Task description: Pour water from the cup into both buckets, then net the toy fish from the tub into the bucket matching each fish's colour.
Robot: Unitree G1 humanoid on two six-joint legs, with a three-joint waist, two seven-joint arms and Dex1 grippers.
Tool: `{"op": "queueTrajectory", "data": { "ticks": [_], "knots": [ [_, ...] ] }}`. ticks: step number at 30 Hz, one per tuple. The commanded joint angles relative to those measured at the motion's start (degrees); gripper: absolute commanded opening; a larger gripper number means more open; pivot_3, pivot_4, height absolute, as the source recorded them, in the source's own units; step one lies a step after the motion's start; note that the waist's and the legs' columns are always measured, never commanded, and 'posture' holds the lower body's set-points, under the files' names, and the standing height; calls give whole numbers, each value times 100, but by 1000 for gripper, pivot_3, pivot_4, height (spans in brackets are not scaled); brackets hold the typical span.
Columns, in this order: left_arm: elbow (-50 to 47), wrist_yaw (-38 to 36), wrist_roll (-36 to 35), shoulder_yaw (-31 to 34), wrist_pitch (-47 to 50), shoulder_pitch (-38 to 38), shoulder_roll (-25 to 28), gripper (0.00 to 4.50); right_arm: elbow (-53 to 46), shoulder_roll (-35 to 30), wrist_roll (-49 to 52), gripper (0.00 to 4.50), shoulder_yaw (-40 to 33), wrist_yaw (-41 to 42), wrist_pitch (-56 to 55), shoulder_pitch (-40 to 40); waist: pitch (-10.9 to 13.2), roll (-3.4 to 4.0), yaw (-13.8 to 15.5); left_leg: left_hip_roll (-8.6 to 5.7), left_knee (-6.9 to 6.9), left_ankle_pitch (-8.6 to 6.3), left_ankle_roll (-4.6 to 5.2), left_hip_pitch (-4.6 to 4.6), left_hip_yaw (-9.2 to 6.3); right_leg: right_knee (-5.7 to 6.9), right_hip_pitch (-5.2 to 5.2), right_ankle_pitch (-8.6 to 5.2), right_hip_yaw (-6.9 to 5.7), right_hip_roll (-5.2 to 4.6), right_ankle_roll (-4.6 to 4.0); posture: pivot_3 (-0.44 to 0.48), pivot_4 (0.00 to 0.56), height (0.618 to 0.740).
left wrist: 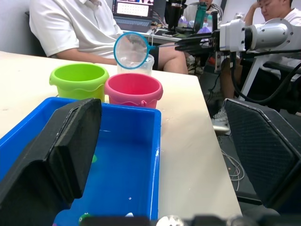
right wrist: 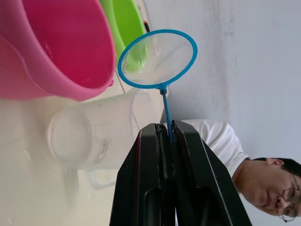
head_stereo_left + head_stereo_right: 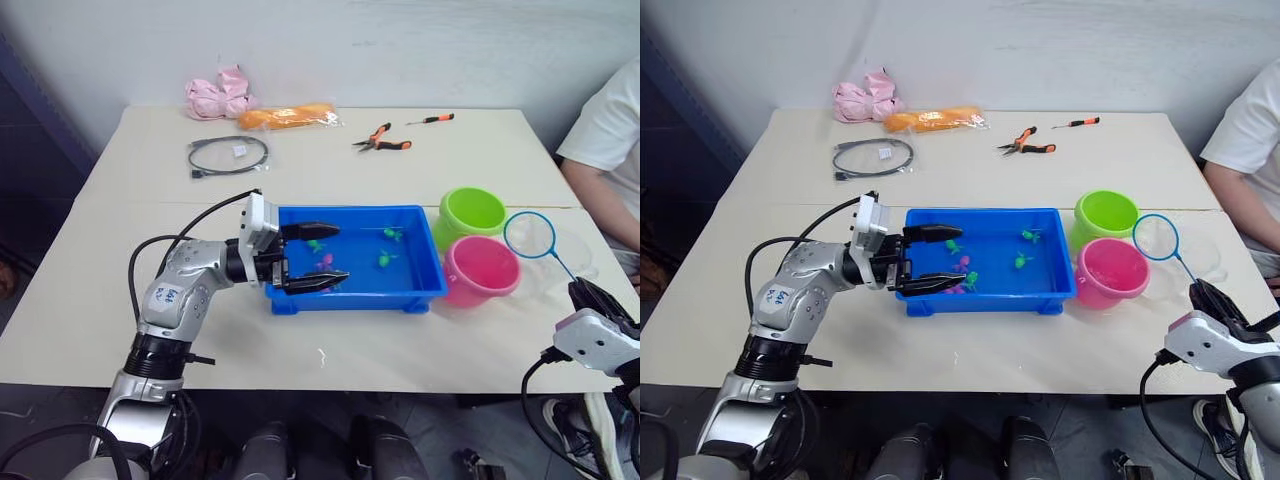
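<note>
Head views: the blue tub (image 3: 425,285) sits mid-table (image 3: 450,340), small pink and green toy fish (image 3: 386,258) scattered inside. The green bucket (image 3: 472,213) and pink bucket (image 3: 482,268) stand touching just right of it. The left pincer (image 3: 312,257) gapes wide over the tub's left end, empty.

Left wrist view: its fingers (image 1: 61,155) are spread far apart.

Right wrist view: the right pincer (image 2: 168,132) is clamped on the net (image 2: 157,59) handle, hoop above the clear cup (image 2: 94,136).
</note>
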Motion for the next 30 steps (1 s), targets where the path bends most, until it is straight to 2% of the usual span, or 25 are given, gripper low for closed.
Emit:
{"op": "queueTrajectory", "data": {
  "ticks": [1,3,5,7,9,11,13,16,20,24,30],
  "knots": [
    [-34,-57,-30,261,-227,49,142,4442,-340,80,1483,0,-275,334,153,-254,0,0,-21,1,0,0,0,0,0,0,0,0,0,0,0,0,150,740],
    [21,-69,-49,362,-297,78,203,4442,-556,83,2411,0,-226,750,386,-346,0,0,-62,6,0,1,-2,0,-1,0,0,0,0,-1,0,0,150,740],
    [120,-233,-31,500,-434,203,419,4442,-842,-222,3906,0,-265,1531,1251,-435,0,0,-86,10,0,2,-4,0,-6,1,1,-1,-1,-3,-2,0,150,740],
    [229,-307,13,646,-555,331,616,4442,-1073,-675,4874,0,-231,2208,2034,-507,0,1,-104,12,-1,1,-3,1,-6,0,1,-1,-1,-10,-3,0,150,740],
    [316,-264,49,837,-639,475,817,4442,-1279,-1175,5438,0,28,2534,2816,-764,1,3,-123,12,0,-2,2,2,-8,0,3,-1,-4,-16,-3,0,150,740],
    [298,-137,72,988,-666,628,970,4442,-1409,-1505,5770,0,418,2507,3513,-1202,2,2,-114,14,0,-4,7,3,-11,0,3,-1,-5,-21,-5,0,150,740],
    [227,23,104,1083,-682,764,1043,4442,-1419,-1808,5788,0,772,2407,4201,-1528,1,2,-97,16,0,-4,7,3,-14,0,3,-2,-9,-25,-9,0,150,740],
    [-88,270,15,1331,-643,1203,1078,4442,-1316,-1981,5831,0,1701,2414,4921,-2592,1,2,-91,13,-1,-6,7,-4,-23,-8,2,-3,-16,-33,-10,0,150,740],
    [-422,348,-29,1446,-535,1701,1197,4442,-1281,-1805,5591,0,2663,2449,5364,-3651,1,1,-80,11,0,-9,7,-11,-23,-14,0,-2,-22,-39,-9,0,150,740],
    [-465,528,-5,1480,-523,1685,1168,4442,-1010,-1443,4856,0,3731,2421,5412,-4516,1,2,-82,12,2,-10,4,-17,-25,-14,-4,-2,-26,-39,-9,0,150,740],
    [-795,722,-51,1396,-384,1845,1076,4442,-624,-1009,4131,0,4531,2530,5322,-5194,1,2,-106,12,1,-11,2,-23,-16,2,-10,-2,-24,-35,-9,0,150,740]
  ]
}}
